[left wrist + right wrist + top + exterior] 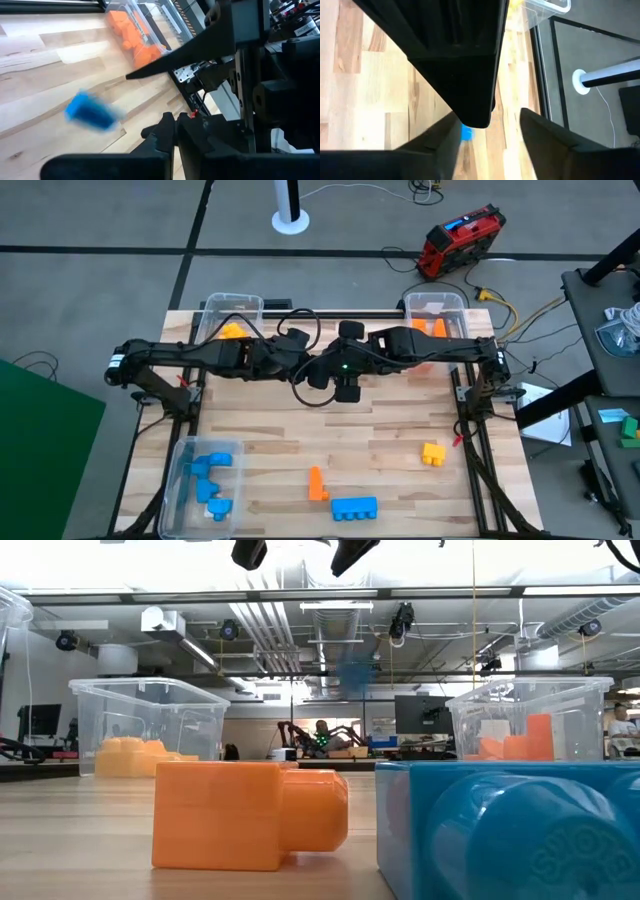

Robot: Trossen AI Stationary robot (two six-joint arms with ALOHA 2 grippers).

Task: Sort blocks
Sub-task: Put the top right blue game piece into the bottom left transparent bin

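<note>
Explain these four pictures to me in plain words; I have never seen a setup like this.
Two dark robot arms work at a wooden table, sorting toy blocks into clear bins. One picture looks straight down, one looks level across the tabletop, and two come from cameras on the arms' wrists. The left gripper and right gripper meet over the table's middle, neither visibly holding anything. An orange block, a blue block and a yellow block lie loose. The bins hold blue, yellow and orange blocks.
</note>
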